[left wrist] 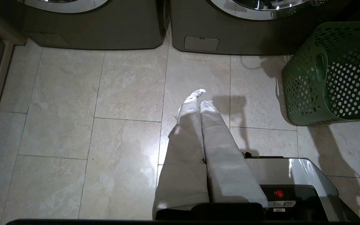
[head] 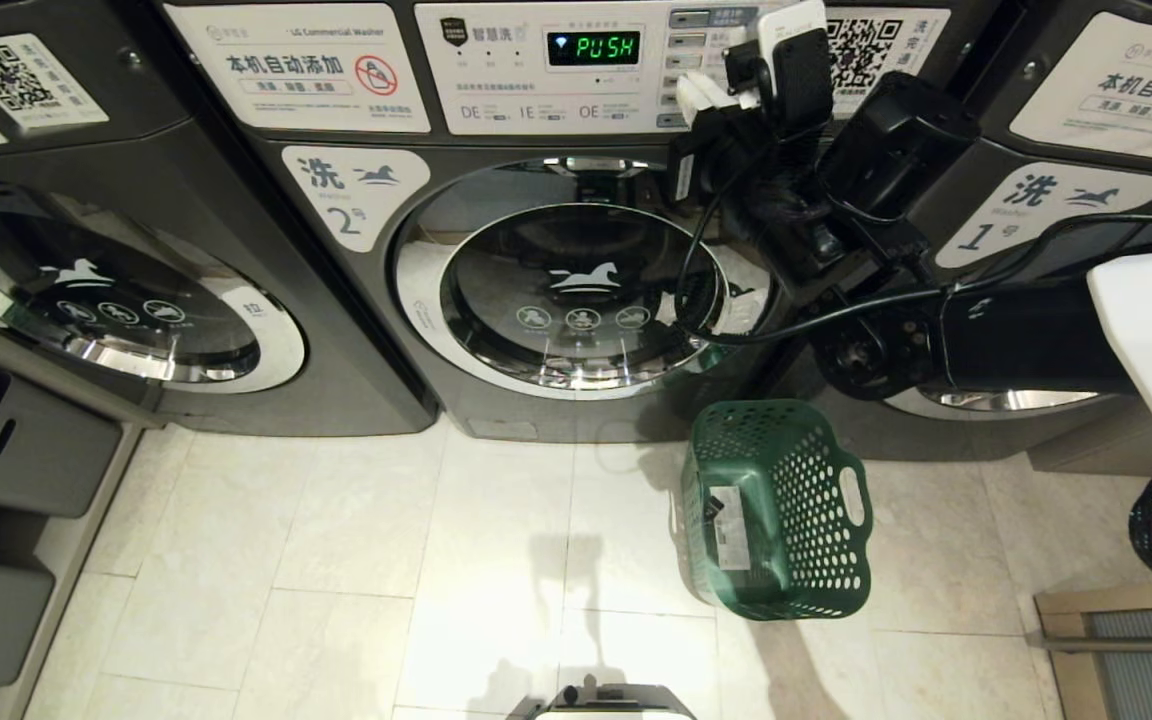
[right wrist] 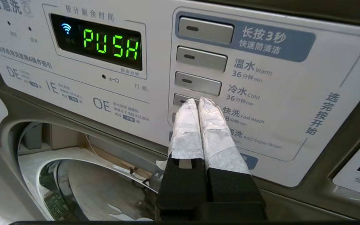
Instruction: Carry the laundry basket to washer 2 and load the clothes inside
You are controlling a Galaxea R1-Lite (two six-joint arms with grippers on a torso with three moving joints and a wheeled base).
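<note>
My right tool (right wrist: 198, 101), fingers pressed together and holding nothing, points at the control panel (right wrist: 261, 93) of washer 2 (head: 576, 290), its wrapped tips at the fourth grey button down the column, beside the "Fast Wash" wording; I cannot tell whether they touch it. The green display (right wrist: 111, 43) reads "PUSH". In the head view the right arm (head: 896, 300) reaches up across the front of the machine, covering the right end of the panel. The round glass door (head: 581, 290) is shut, and the label with a horse and the numeral 2 (head: 356, 195) sits on the machine's front to its left.

The laundry basket (head: 786, 500) stands on the tiled floor (head: 336, 560) just in front of the washers, below the right arm and between washer 2 and the machine labelled 1 (head: 1036, 210). It is upright, its opening facing up and the white sticker (head: 729, 527) on its base facing me. No clothes show in it.

My left tool (left wrist: 200, 98) hangs low over the bare tiles, fingers together and empty, with the basket well off to one side.
</note>
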